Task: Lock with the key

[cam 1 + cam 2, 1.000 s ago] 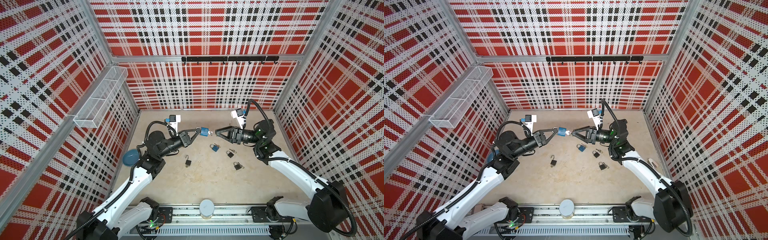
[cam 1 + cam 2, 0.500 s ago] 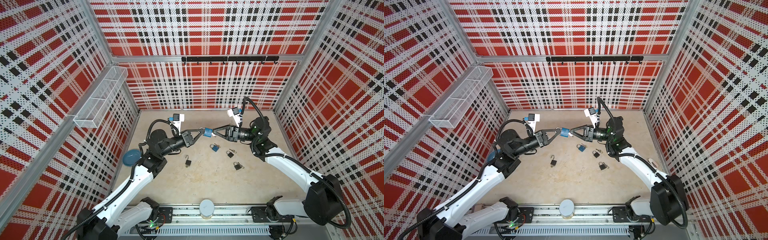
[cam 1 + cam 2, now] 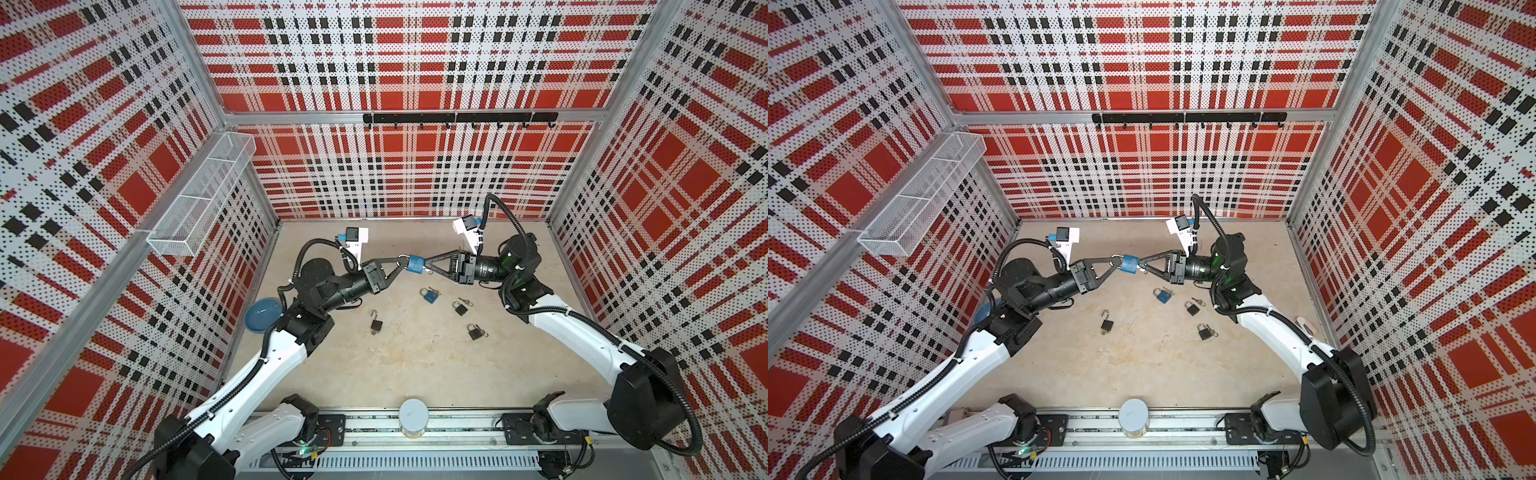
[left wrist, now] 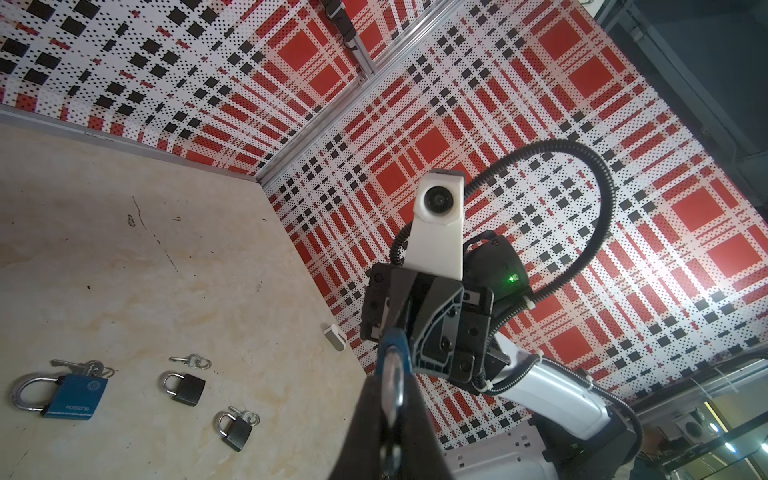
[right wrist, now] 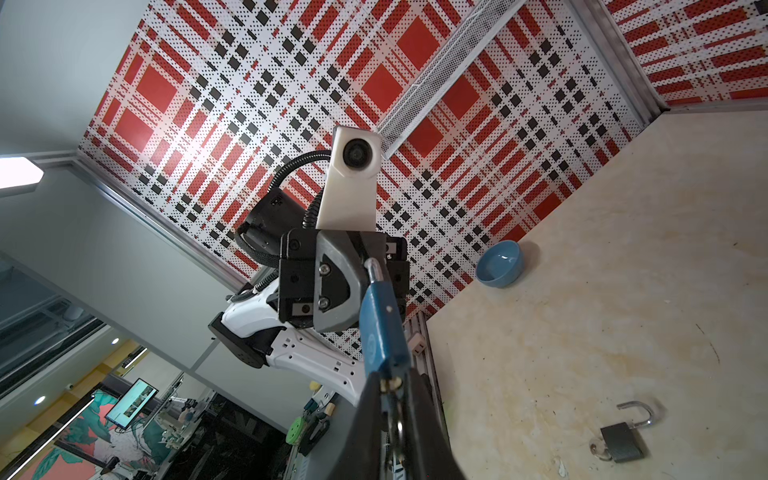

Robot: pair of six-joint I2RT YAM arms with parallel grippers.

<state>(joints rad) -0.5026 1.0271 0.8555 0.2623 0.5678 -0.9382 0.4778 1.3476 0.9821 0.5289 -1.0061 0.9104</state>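
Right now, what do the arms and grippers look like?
The left arm and right arm have white shells, black joints. The left gripper and right gripper are black, triangular skeletal fingers. White camera mount on each wrist, black corrugated cable looped along each arm. Green light on the right wrist joint.

Both top views look steeply down from high above the front rail (image 3: 457, 426), side by side, taking in the whole bench (image 3: 415, 374) and the blue padlock (image 3: 415, 264) held above it. Each wrist camera sits close behind its own jaws, looking along them at that padlock from opposite sides, so you find it in all four views.
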